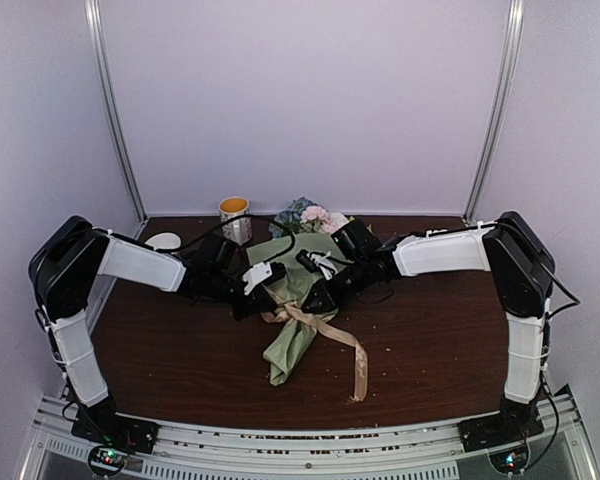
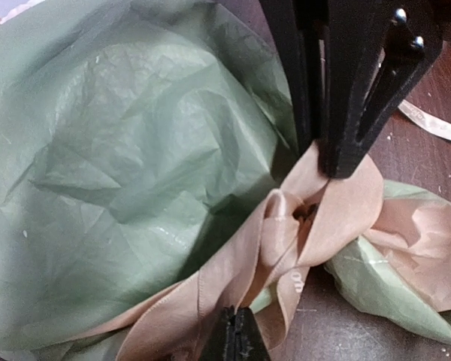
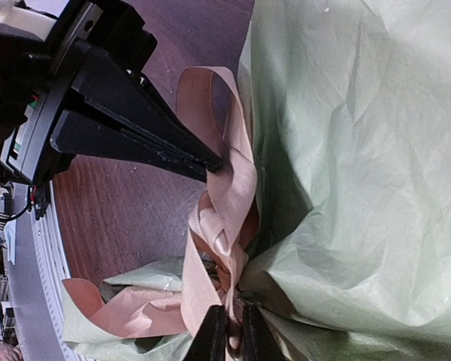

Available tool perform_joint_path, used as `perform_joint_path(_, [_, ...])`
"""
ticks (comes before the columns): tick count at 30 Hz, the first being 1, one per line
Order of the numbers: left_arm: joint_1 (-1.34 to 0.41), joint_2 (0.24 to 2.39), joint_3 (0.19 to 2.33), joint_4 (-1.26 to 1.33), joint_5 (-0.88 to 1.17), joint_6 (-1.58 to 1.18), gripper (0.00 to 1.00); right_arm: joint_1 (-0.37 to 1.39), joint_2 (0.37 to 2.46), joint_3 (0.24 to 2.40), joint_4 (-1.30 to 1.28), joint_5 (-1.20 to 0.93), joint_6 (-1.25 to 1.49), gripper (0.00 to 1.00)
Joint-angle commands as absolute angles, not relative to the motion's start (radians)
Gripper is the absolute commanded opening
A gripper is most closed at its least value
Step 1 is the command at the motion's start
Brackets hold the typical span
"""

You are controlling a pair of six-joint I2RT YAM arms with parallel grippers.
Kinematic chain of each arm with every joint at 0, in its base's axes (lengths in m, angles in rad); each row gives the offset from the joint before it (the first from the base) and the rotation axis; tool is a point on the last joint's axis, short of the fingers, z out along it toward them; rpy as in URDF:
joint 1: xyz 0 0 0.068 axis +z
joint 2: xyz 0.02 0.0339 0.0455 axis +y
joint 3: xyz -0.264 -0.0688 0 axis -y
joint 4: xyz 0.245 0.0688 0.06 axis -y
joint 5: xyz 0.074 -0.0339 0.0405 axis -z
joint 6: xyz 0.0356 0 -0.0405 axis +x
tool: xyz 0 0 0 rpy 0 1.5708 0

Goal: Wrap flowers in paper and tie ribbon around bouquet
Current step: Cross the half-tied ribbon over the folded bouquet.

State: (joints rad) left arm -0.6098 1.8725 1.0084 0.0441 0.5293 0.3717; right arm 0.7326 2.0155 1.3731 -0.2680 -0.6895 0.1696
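The bouquet lies in the middle of the table, a cone of sage-green paper (image 1: pixel 302 272) with the flowers (image 1: pixel 315 215) at its far, wide end. The beige ribbon (image 1: pixel 332 332) is knotted round the cone's waist, and one tail trails toward the near right. My left gripper (image 1: pixel 264 305) is shut on a ribbon loop (image 2: pixel 210 289) left of the knot; its fingertips (image 2: pixel 227 338) pinch the fabric. My right gripper (image 1: pixel 307 303) is slightly open around a ribbon strand (image 3: pixel 210 226) right at the knot, not yet gripping it. The stems are hidden inside the paper.
A white cup (image 1: pixel 235 216) stands at the back, left of the blooms, and a small white round object (image 1: pixel 163 241) lies at the far left. Both arms reach inward over the dark wooden table (image 1: pixel 440 340). Crumbs dot the tabletop.
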Motion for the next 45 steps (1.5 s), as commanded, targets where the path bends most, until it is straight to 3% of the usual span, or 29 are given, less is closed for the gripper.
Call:
perform_joint_path(1, [-0.613,1.831,0.981,0.072,0.545,0.363,0.0,0.726,1.983,1.4,-0.243,-0.685,0.196,0.12])
perform_joint_path(10, [-0.613,1.824,0.971,0.088,0.542,0.356,0.0,0.726,1.987,1.396,-0.215,-0.686,0.213,0.28])
perform_joint_path(17, [-0.613,1.825,0.966,0.095,0.543,0.349,0.0,0.727,2.007,1.411,-0.191,-0.679,0.235,0.2])
perform_joint_path(23, [-0.613,1.824,0.962,0.095,0.541,0.347,0.0,0.726,2.005,1.409,-0.208,-0.686,0.222,0.0])
perform_joint_path(33, [-0.613,1.807,0.938,0.138,0.53,0.327,0.0,0.726,1.983,1.409,-0.237,-0.686,0.204,0.0])
perform_joint_path(37, [-0.613,1.702,0.83,0.34,0.535,0.279,0.45,0.731,1.943,1.389,-0.209,-0.689,0.195,0.0])
perform_joint_path(45, [-0.611,1.704,0.937,0.272,0.637,0.293,0.57,0.745,1.914,1.351,-0.18,-0.674,0.184,0.0])
